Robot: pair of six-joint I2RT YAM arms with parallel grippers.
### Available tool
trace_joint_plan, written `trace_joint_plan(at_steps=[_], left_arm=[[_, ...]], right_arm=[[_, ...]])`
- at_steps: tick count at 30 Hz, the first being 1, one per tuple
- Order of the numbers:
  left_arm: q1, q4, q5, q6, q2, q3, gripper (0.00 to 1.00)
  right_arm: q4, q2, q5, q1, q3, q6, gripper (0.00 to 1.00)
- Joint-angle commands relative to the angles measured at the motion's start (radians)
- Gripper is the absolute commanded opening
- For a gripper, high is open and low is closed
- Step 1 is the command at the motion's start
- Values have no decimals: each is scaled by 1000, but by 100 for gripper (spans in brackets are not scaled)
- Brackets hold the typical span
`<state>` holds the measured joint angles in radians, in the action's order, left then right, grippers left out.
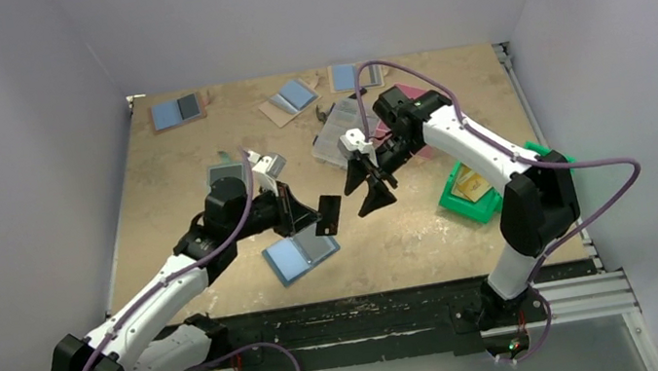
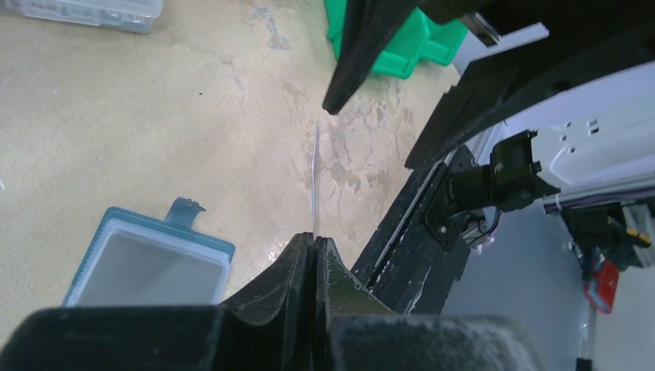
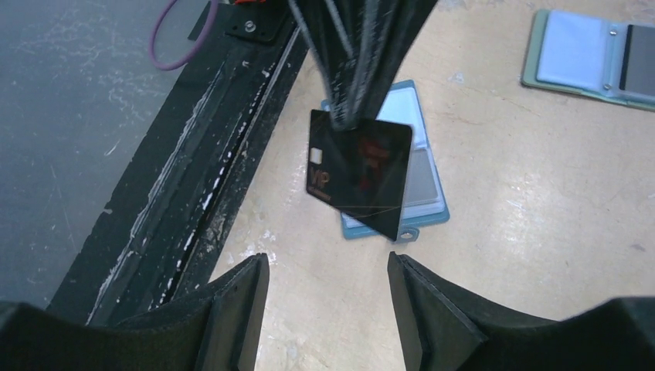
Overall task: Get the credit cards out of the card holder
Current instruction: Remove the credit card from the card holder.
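So the left gripper (image 2: 315, 241) is clamped fully together on one edge of a glossy black rectangular credit card (image 3: 359, 178), with nothing else in its grip. The card has a small pale chip patch and gold "VIP" lettering near one side, plus a faint reddish print across the middle. It's up off the tan wooden table (image 1: 194, 166), between the two grippers. From the left wrist it shows edge-on as a thin pale line sticking straight out from the fingertips toward the right arm, its flat face turned to the right wrist camera. I honestly can't tell which edge is the long one; it's too foreshortened.

The right gripper (image 3: 326, 263) is spread wide with nothing in it, just beside the card.

The flat blue folding card holder (image 1: 301, 256) lies open on the table near the card, with one pale blue half, one grey half and a teal rim. Its long axis runs diagonally in the top view.
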<state>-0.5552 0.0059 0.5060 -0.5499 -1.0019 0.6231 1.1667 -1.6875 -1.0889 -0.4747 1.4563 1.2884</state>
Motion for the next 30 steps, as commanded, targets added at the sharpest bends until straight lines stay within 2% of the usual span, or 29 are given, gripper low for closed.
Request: trace_joint_plan(at_steps=[1, 11, 16, 18, 20, 21, 22, 24, 26, 28, 30], left_arm=[[-34, 56, 16, 111, -24, 44, 0], [-87, 95, 17, 133, -102, 91, 0], [-103, 102, 7, 145, -136, 110, 0], [-106, 104, 4, 150, -142, 116, 0], [-105, 98, -17, 155, -141, 121, 0], [-104, 81, -36, 155, -139, 130, 0], [-104, 45, -61, 162, -136, 145, 8], [-102, -86, -153, 198, -125, 187, 37], [-97, -166, -233, 238, -90, 209, 58], [-83, -202, -304, 269, -37, 202, 74], [-61, -219, -344, 297, 18, 183, 82]], right_arm=[[-89, 55, -7, 11, -2, -130, 66], [-131, 5, -15, -4, -32, -233, 64], [-119, -22, 0, -45, -24, -259, 55], [-111, -33, -3, -48, -13, -268, 41], [-86, -51, 7, -48, 9, -267, 4], [-71, -58, 9, -48, 21, -263, 0], [-62, -60, 17, -45, 32, -262, 0], [-54, -46, 71, -34, 42, -266, 0], [-59, -11, 144, -10, 32, -270, 0], [-41, 35, 195, 42, 22, -267, 0], [40, 56, 228, 113, 28, -211, 0]])
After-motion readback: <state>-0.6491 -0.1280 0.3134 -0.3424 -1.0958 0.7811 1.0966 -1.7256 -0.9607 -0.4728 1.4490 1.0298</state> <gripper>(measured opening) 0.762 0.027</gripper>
